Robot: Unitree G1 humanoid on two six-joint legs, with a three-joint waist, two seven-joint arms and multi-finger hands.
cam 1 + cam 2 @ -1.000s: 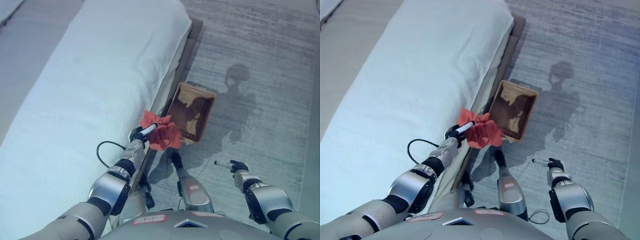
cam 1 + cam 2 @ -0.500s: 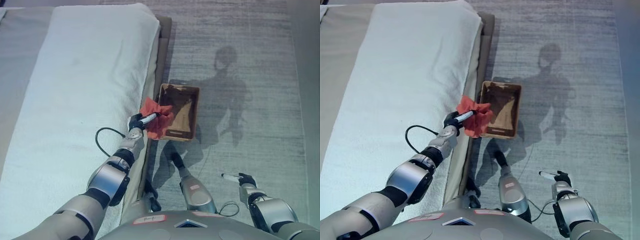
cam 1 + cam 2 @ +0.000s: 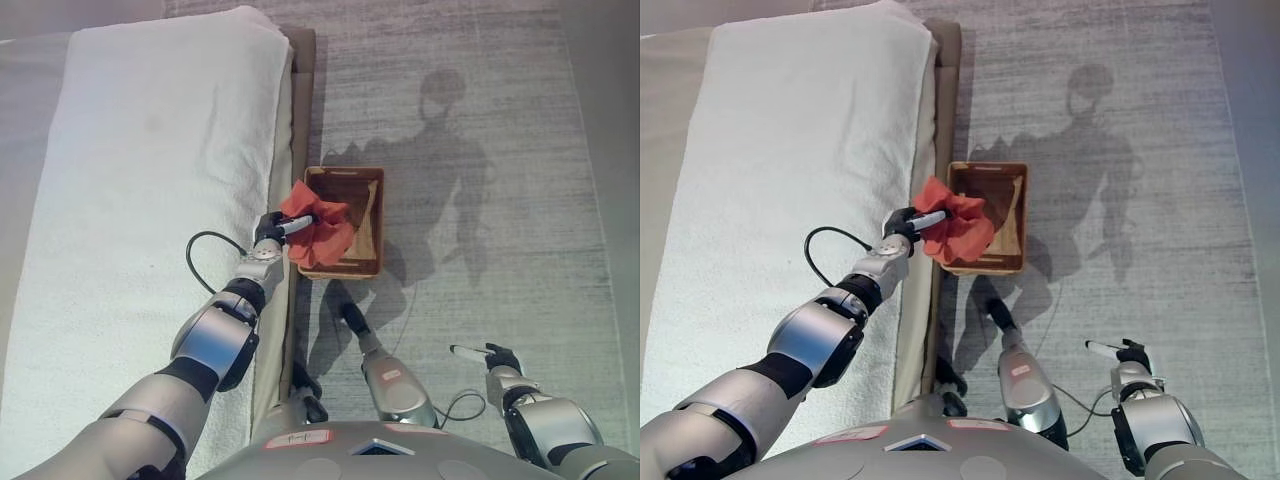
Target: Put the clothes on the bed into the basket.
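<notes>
Grey carpet [image 3: 500, 120] runs along a bed with a white cover [image 3: 150, 180].
The brown basket [image 3: 370, 225] sits on the carpet at the bed's 3 o'clock edge. The left hand [image 3: 272, 230] pinches the red cloth [image 3: 318, 228] over the basket's near-left corner. The right hand [image 3: 495, 356], at 5 o'clock, has straight fingers and holds nothing.

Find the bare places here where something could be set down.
Free: the white bed cover left of the left hand, and grey carpet right of the brown wicker basket. Crowded: the basket's near-left corner, under the red cloth.
</notes>
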